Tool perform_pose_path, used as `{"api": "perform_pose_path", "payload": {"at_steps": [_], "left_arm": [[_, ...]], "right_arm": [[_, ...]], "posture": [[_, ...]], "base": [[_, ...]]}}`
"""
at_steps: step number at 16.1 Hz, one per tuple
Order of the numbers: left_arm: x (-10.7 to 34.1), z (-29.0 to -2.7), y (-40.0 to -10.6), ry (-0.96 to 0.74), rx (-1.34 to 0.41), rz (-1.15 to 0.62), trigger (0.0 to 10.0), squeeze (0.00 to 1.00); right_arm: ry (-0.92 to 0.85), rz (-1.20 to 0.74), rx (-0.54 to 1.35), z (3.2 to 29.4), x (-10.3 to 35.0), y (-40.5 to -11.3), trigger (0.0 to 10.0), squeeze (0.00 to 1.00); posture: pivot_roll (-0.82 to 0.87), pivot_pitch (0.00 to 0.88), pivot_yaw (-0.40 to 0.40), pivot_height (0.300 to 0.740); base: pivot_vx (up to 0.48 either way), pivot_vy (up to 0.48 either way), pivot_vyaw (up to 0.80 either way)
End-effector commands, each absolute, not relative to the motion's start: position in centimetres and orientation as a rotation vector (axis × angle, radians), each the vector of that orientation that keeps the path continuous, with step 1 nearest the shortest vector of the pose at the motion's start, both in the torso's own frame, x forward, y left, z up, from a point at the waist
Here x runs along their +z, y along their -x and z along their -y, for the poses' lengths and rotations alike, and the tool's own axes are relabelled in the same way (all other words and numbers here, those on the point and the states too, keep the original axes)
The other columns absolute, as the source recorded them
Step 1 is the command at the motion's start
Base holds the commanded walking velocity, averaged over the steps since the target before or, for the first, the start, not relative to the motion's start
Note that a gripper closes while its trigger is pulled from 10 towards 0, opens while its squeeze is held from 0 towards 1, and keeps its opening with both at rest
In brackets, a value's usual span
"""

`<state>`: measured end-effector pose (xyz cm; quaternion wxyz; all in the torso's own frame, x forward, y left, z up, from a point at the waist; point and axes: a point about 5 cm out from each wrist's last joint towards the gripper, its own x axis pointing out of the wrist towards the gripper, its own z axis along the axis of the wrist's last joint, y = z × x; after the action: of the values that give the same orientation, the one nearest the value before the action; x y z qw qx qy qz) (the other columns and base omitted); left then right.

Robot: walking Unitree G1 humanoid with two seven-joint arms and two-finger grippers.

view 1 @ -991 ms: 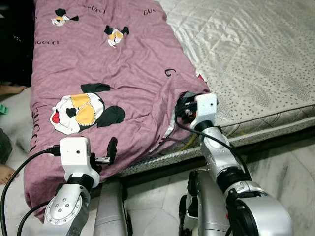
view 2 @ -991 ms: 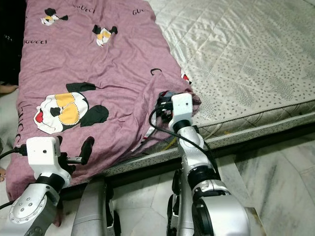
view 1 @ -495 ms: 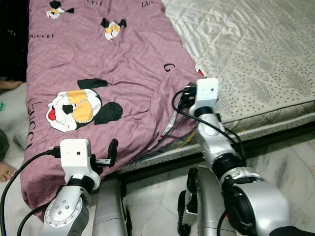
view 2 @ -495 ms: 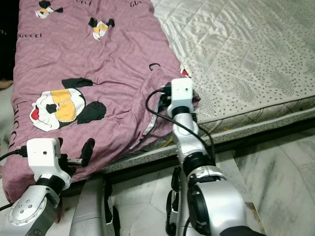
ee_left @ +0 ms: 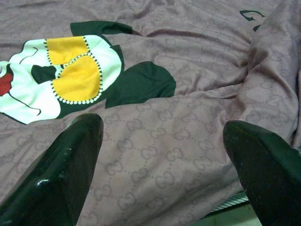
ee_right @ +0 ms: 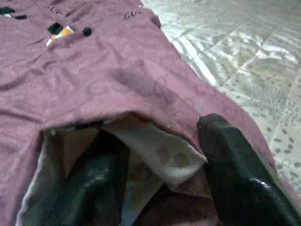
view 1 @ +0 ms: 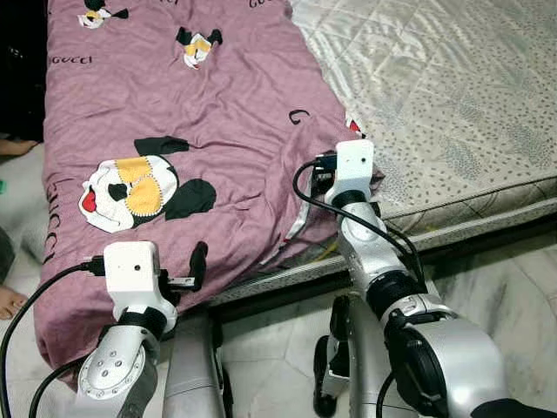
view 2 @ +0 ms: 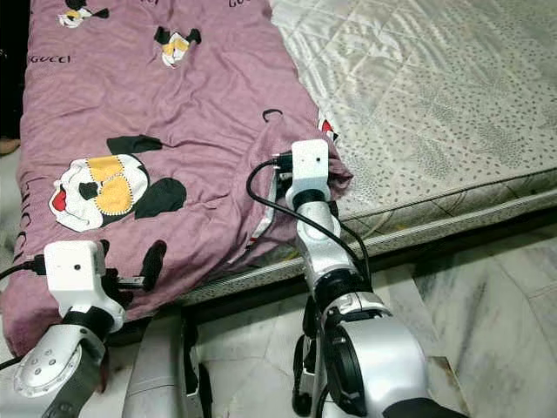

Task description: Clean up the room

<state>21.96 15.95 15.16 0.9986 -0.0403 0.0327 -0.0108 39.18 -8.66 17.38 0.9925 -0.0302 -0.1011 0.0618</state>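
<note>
A purple blanket (view 1: 218, 113) with cartoon prints covers the bed (view 1: 461, 96); the right gripper (view 1: 324, 180) reaches under its raised fold.

Blanket (view 1: 218, 113) on the left side of the mattress (view 1: 452, 96), its near edge hanging over, floor (view 1: 505, 287) in front, right gripper (ee_right: 160, 188) at the blanket's right corner, left gripper (ee_left: 162, 155) at its front edge.

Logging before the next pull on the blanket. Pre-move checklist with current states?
1. Right gripper at the blanket corner: ok, one finger under the fold, the other over it.
2. Right grasp closed on the cloth: not ok, fingers apart.
3. Left gripper open: ok, fingers spread above the blanket, holding nothing.
4. Blanket hangs over the mattress edge: ok.
5. Person's foot on the floor at the robot's left: not ok, near the blanket's hanging edge.
</note>
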Motion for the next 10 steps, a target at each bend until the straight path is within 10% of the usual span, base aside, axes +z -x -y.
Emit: {"api": "perform_pose_path", "payload": {"at_steps": [1, 10], "left_arm": [[14.8, -16.2, -21.7, 0.073, -0.009, -0.088, 10.0, 0.00], [14.6, -15.9, -23.5, 0.084, -0.020, -0.059, 10.0, 0.00]], "right_arm": [[0.053, 0.168, 0.125, 8.4, 16.9, -39.1, 0.0, 0.00], [-0.068, -0.008, -0.085, 14.6, 14.1, -39.1, 0.0, 0.00]], "posture": [[0.29, 0.362, 0.033, 0.551], [0.22, 0.319, 0.012, 0.551]], "base": [[0.000, 0.000, 0.00], [0.000, 0.000, 0.00]]}}
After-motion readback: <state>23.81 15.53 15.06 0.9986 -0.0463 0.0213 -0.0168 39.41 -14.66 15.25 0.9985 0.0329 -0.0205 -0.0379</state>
